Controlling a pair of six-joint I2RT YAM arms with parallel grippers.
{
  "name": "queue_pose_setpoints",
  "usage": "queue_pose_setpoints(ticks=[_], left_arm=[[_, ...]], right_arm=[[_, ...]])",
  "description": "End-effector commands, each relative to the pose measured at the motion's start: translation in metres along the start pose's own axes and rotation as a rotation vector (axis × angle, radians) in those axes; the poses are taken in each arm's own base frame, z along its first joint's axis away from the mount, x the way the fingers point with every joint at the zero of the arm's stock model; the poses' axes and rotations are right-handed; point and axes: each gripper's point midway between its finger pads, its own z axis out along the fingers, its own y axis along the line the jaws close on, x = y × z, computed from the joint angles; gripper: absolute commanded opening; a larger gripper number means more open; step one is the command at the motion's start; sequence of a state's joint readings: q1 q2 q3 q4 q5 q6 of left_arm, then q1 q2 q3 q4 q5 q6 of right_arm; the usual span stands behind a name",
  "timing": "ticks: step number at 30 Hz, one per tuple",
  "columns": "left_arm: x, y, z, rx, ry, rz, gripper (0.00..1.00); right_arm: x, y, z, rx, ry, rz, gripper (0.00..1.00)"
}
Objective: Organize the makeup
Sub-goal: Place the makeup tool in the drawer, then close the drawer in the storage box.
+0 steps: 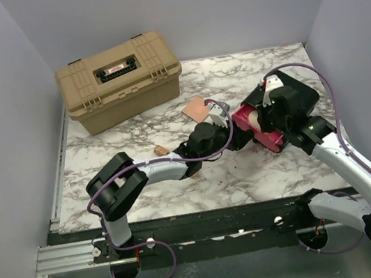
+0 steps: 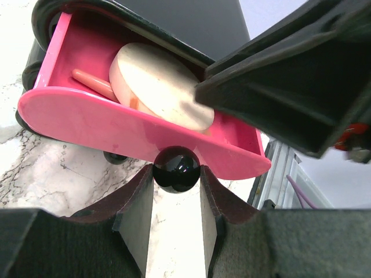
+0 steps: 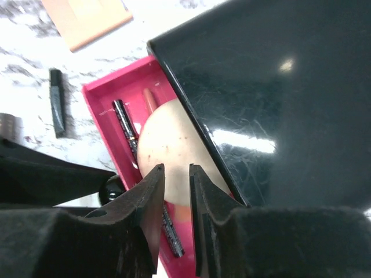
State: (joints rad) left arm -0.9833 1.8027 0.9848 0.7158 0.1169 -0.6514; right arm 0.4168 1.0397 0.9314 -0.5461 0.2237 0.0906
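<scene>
Makeup is partly put away. The pink drawer of the black box stands pulled out, and in it lie the round peach compact, a copper lipstick beside it, and a slim black tube along the drawer's side. That looks like a fair share of the job done.

Out on the desk are the square copper-pink compact, lying flat just beyond the drawer, a small copper tube near the left arm, and a short dark tube beside the drawer. These are among what is left to gather, as far as the views show. A tan toolbox sits at the back, apart from all this.

The left hand is narrowed on the drawer's black knob, with a finger touching each side of it. Whether the drawer is meant to go in or out next cannot be told. The right hand hangs over the drawer above the round compact, with only a slim gap between its fingers and nothing held between them.

My reading is that the task is somewhere past halfway. With at least four loose pieces on the desk, the drawer should not be shut for good yet.
</scene>
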Motion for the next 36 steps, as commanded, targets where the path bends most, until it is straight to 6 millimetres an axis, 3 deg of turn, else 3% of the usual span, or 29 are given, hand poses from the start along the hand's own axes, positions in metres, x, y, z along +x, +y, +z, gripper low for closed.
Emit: queue_pose_setpoints(ticks=[1, 4, 10, 12, 15, 20, 24, 32, 36], left_arm=[[-0.020, -0.022, -0.002, 0.059, -0.055, 0.004, 0.34], [-0.017, -0.019, 0.000, 0.052, -0.050, 0.000, 0.34], [-0.013, -0.017, 0.002, 0.053, -0.040, -0.004, 0.34], [-0.013, -0.017, 0.001, 0.051, -0.041, -0.002, 0.34], [-0.011, -0.015, 0.002, 0.048, -0.037, -0.001, 0.34], [-0.011, -0.017, 0.001, 0.056, -0.035, 0.002, 0.34], [-0.014, -0.020, 0.001, 0.066, -0.038, 0.007, 0.34], [-0.014, -0.019, -0.002, 0.060, -0.041, 0.012, 0.34], [-0.017, -0.021, -0.002, 0.064, -0.045, 0.016, 0.34]], right_arm=[[-0.053, -0.008, -0.036, 0.004, -0.227, 0.082, 0.33], [-0.069, -0.018, -0.046, 0.049, -0.291, 0.101, 0.42], [-0.067, -0.055, -0.026, 0.309, -0.209, 0.113, 0.44], [-0.077, -0.055, -0.024, 0.305, -0.235, 0.122, 0.52], [-0.095, -0.061, -0.020, 0.311, -0.269, 0.144, 0.56], [-0.114, -0.093, -0.002, 0.309, -0.258, 0.236, 0.67], [-0.107, -0.118, 0.018, 0.255, -0.194, 0.322, 0.70], [-0.095, -0.159, 0.038, 0.169, -0.176, 0.563, 0.78], [-0.095, -0.167, 0.049, 0.163, -0.142, 0.572, 0.81]])
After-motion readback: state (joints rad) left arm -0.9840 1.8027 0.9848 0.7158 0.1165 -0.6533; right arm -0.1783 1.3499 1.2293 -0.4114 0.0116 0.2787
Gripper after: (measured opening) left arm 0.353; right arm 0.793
